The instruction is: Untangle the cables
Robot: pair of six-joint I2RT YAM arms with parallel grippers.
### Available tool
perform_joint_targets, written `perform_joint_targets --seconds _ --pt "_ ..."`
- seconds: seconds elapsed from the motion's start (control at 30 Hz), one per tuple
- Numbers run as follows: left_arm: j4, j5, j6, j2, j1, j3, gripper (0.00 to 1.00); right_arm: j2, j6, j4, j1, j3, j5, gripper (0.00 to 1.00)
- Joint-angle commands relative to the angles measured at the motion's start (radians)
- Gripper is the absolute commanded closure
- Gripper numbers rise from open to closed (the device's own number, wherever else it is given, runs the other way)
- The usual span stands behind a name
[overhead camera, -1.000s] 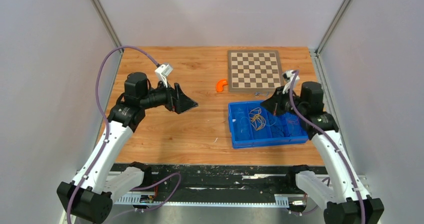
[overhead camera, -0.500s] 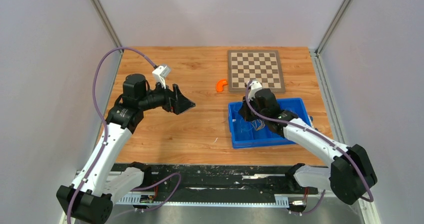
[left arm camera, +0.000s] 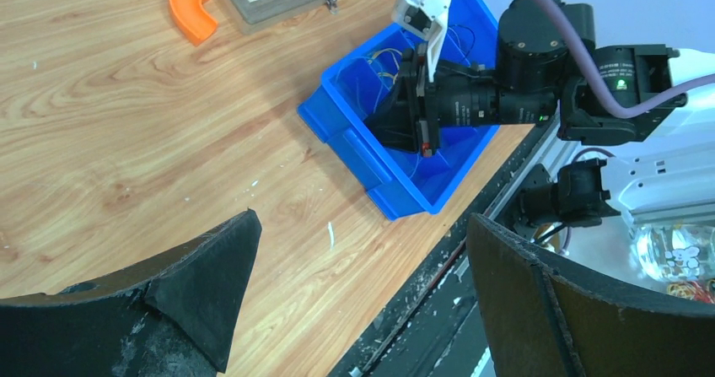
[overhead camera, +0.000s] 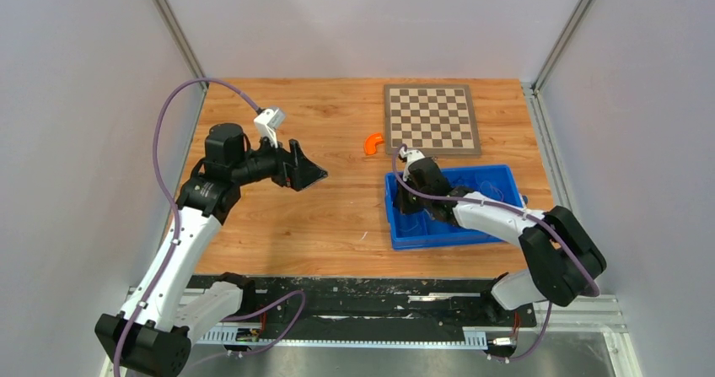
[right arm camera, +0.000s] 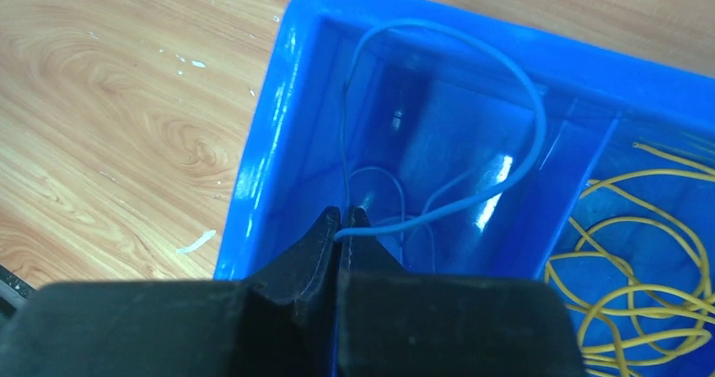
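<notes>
Pinching a thin blue cable [right arm camera: 529, 115] between its closed tips, the right tool [right arm camera: 344, 218] sits low in the end compartment of the blue bin [right arm camera: 257, 153]. Only the right wrist view shows this grip. From the tips the cable runs out to the right, arcs up and over in one wide loop, and drops down again close beside the tool. A few fainter loops lie on the compartment floor. Beyond a divider [right arm camera: 582, 158], the next compartment holds a loose tangle of yellow cables [right arm camera: 641, 267], apart from the blue one.

Seen from the top camera, the right wrist covers that tool and the strand it holds, so neither the grip nor the blue cable can be made out. What this view gives is the layout. The bin lies on the right half of the tabletop [overhead camera: 320, 217], just in front of a chessboard [overhead camera: 430, 118]. An orange curved piece [overhead camera: 372, 143] lies beside the board's near left corner. The right arm stretches low to the bin's left end.

The left tool [left arm camera: 362, 218] hangs above bare wood well to the left of the bin, its jaws spread wide. Between its dark fingers [left arm camera: 181, 301], the left wrist camera looks across at the bin and the right wrist dipped into it. A few yellow strands show behind that wrist
</notes>
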Motion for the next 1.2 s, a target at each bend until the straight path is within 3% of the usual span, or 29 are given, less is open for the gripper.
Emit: perform_joint_targets --seconds 0.0,0.1,0.27,0.3,0.37,0.5,0.93,1.07,1.17 --pt "0.001 -0.007 0.033 -0.018 0.014 0.046 0.0 0.039 0.056 0.076 -0.002 -0.024 -0.033 1.0" --pt "0.003 -0.002 0.03 -0.011 0.019 0.05 0.0 0.077 0.071 0.148 -0.003 -0.041 -0.055 1.0" --pt "0.005 0.008 0.019 -0.009 0.025 0.046 0.0 0.128 0.084 0.11 -0.006 0.013 -0.06 0.99" --pt "0.002 0.009 0.02 -0.011 0.026 0.048 0.0 0.128 0.084 0.081 -0.006 0.032 -0.073 0.94" --pt "-0.003 0.009 0.026 -0.016 0.027 0.053 0.0 0.119 0.08 -0.025 -0.003 0.089 -0.099 0.73" --pt "-0.01 0.011 0.034 -0.022 0.03 0.058 0.0 0.058 0.07 -0.127 -0.003 0.148 -0.089 0.57" --pt "-0.077 -0.04 0.081 -0.032 0.048 0.06 0.0 -0.093 -0.023 -0.204 -0.003 0.18 -0.133 0.45" --pt "-0.265 -0.033 0.234 0.041 0.166 0.102 0.0 -0.174 -0.119 -0.215 -0.003 0.219 -0.191 0.36" --pt "-0.42 -0.075 0.482 0.146 0.348 0.135 0.0 -0.219 -0.234 -0.232 -0.003 0.25 -0.263 0.22"
